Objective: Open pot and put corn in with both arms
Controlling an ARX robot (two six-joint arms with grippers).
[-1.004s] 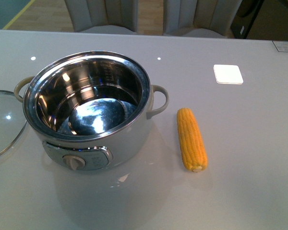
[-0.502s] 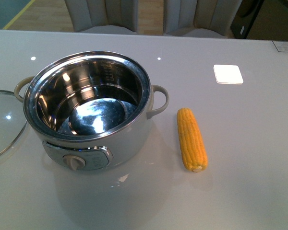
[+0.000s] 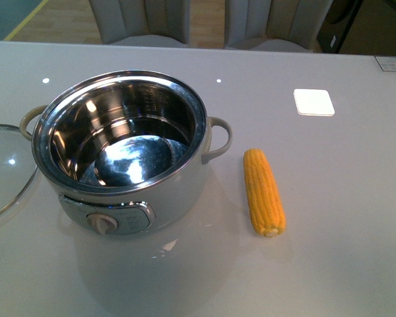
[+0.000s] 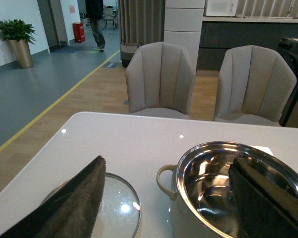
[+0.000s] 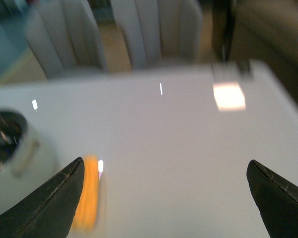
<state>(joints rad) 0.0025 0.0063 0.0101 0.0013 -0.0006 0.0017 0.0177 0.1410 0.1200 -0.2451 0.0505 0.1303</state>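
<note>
The pot (image 3: 122, 155) stands uncovered on the table, its steel bowl empty, dial facing me. The corn (image 3: 263, 191) lies on the table just right of the pot, pointing away from me. Neither arm shows in the front view. In the left wrist view my left gripper (image 4: 166, 198) is open and empty, held above the table between the pot (image 4: 223, 188) and the glass lid (image 4: 116, 208). In the blurred right wrist view my right gripper (image 5: 164, 198) is open and empty above the table, with the corn (image 5: 87, 201) beside one finger (image 5: 57, 201) and the pot (image 5: 12, 148) beyond.
The round glass lid (image 3: 3, 165) lies flat on the table left of the pot. A white square of reflected light shows at the back right. Two grey chairs (image 4: 161, 79) stand behind the table's far edge.
</note>
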